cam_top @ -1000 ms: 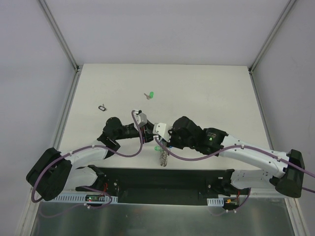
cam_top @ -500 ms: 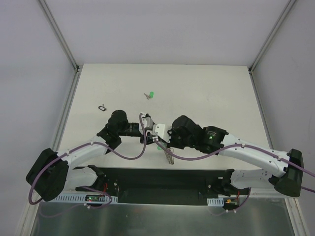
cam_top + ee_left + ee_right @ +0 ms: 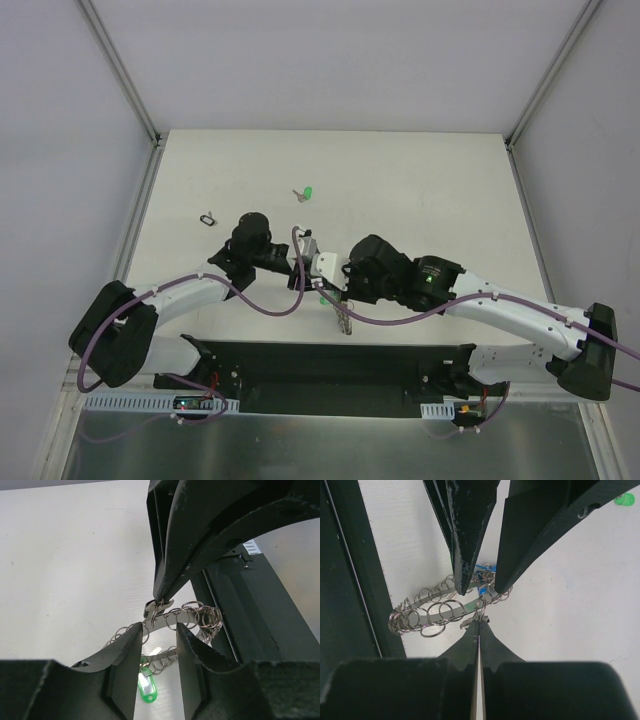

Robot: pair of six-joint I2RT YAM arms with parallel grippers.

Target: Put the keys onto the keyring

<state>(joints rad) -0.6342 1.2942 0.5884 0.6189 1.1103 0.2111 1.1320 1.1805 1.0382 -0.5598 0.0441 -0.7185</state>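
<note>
The keyring (image 3: 451, 611) is a silver band strung with several small split rings. My right gripper (image 3: 478, 621) is shut on one of those small rings and holds the keyring just above the table. It hangs below the two grippers in the top view (image 3: 343, 318). My left gripper (image 3: 159, 627) is open, its fingers (image 3: 465, 555) straddling the band (image 3: 182, 619) without closing on it. A green tag (image 3: 147, 687) hangs under the band, and a blue head (image 3: 482, 582) shows behind it. A green-headed key (image 3: 307, 193) lies apart on the table.
A tiny black loop-shaped item (image 3: 208, 218) lies at the left of the white table (image 3: 430, 190). The black base plate (image 3: 330, 365) runs along the near edge, right by the keyring. Grey walls enclose the table on three sides.
My left arm has swung right and forward, bringing its open fingers around the keyring's band. The right gripper has kept its hold; the hanging keyring has shifted slightly right.
</note>
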